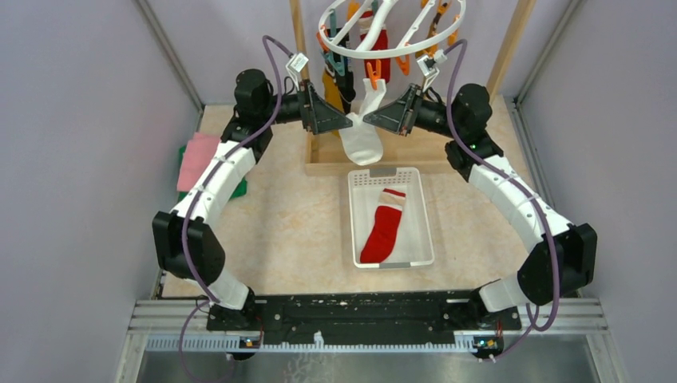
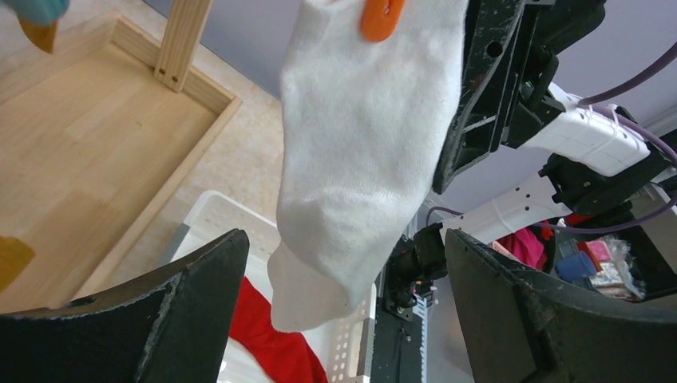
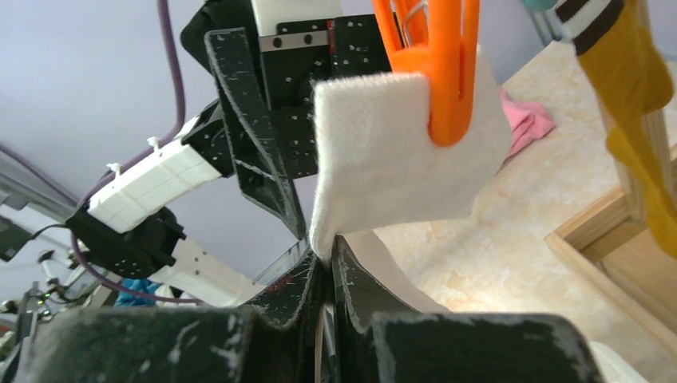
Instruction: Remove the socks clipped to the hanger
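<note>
My right claw point(image 3: 326, 259) is pinched closed on an edge of the white sock point(image 3: 399, 152), just below its orange clip point(image 3: 447, 72) (which dangles from the hanger point(image 1: 391, 36) above). My left claw point(image 2: 345, 239) gapes wide, the sock's foot hanging between its fingers, touching neither.

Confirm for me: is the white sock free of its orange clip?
No, in the right wrist view the orange clip clamps the top edge of the white sock, which the right gripper pinches lower down.
</note>
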`<state>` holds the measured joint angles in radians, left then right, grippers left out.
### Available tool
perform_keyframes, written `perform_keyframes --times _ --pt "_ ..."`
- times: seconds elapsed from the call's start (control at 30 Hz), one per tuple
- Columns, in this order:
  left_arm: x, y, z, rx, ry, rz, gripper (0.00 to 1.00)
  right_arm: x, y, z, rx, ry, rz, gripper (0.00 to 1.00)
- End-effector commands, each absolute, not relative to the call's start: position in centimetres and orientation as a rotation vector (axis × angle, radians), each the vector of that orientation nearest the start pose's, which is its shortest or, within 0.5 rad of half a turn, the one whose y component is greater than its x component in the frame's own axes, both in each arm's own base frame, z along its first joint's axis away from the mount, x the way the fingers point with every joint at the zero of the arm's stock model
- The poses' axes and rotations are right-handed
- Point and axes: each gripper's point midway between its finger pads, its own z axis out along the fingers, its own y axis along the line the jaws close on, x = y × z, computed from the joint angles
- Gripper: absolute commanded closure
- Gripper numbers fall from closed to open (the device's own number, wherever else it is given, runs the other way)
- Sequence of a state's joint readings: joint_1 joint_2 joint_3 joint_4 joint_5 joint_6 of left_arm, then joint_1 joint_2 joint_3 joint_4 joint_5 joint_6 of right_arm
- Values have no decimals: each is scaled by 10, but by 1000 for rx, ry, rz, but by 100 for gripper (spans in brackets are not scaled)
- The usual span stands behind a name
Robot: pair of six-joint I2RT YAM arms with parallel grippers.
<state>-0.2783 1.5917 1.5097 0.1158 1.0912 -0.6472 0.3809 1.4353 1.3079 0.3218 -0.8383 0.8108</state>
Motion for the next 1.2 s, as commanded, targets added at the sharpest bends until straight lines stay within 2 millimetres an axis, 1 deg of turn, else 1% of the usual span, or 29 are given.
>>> perform_keyframes --times 0.0,0.1,0.17,0.2,0.23,0.3,0.33,0.4,0.47,0.5,0.53,0.57,0.67,0.7,0.8,0.9,1.03,1.17 --pt "333 -273 388 680 1643 -1543 1 308 288 426 -509 1498 1559 94" --pt "331 -273 387 668 1649 -1567 6 309 288 423 -506 1503 1560 94" --pt "329 -274 387 664 1658 -1585 17 311 289 422 -499 1504 1559 94" --pt "328 -275 387 665 1659 -1591 25 312 289 423 -497 1503 1557 90" --pt "328 -275 387 660 1662 -1596 34 313 289 423 -492 1512 1556 84" --pt "328 -275 388 652 1661 -1591 61 316 289 424 -488 1529 1536 80" --pt "329 -275 389 648 1658 -1585 71 318 288 424 -485 1535 1523 78" --pt "329 -274 391 641 1649 -1571 86 321 286 425 -473 1558 1484 71" --pt "329 -273 393 638 1639 -1560 97 323 285 427 -466 1567 1457 62" --pt "328 -274 394 640 1637 -1560 100 326 284 428 -456 1575 1435 53" --pt "327 -274 394 645 1637 -1563 100 330 282 428 -443 1585 1399 42" --pt "325 -275 394 652 1635 -1567 100 335 279 429 -423 1599 1357 35" --pt "321 -276 395 667 1628 -1561 100 350 269 438 -361 1612 1240 22" --pt "320 -278 396 674 1623 -1551 100 354 266 443 -346 1608 1208 20" --pt "318 -281 395 682 1625 -1535 100 363 262 459 -320 1583 1135 20" --pt "318 -286 394 678 1632 -1536 100 371 261 471 -304 1564 1063 20" --pt "314 -293 396 691 1637 -1554 100 383 262 479 -309 1555 1004 21" --pt "309 -297 400 706 1633 -1562 100 393 269 479 -344 1568 992 26"
